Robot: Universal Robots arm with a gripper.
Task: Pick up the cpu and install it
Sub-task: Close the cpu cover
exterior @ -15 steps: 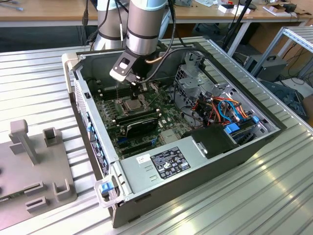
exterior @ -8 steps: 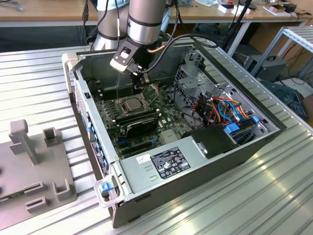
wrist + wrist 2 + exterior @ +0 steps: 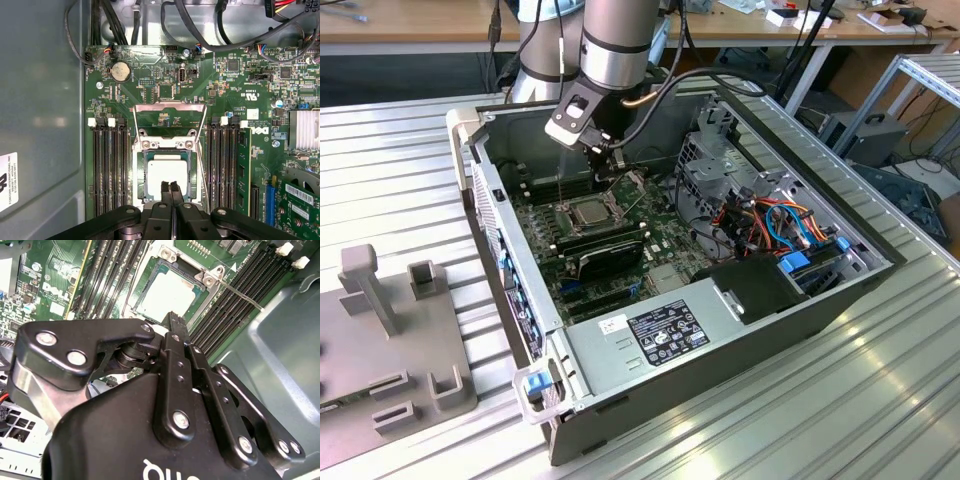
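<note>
Black gripper point(image 3: 169, 190) held pointing down inside open grey computer case point(image 3: 750, 345), fingers point(image 3: 163, 192) clenched together, nothing grasped; small silver-grey square cpu point(image 3: 167, 170) seated in metal-framed socket point(image 3: 165, 145) just below

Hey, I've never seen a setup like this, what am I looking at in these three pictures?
A grey robot arm reaches into an open desktop computer case lying on a ribbed metal table. The exterior view looks on from outside. Both wrist views ride on the arm and look past its black gripper. The gripper is shut, holding nothing, poised over the small square silver-grey cpu, which lies in its socket on the green motherboard.
</note>
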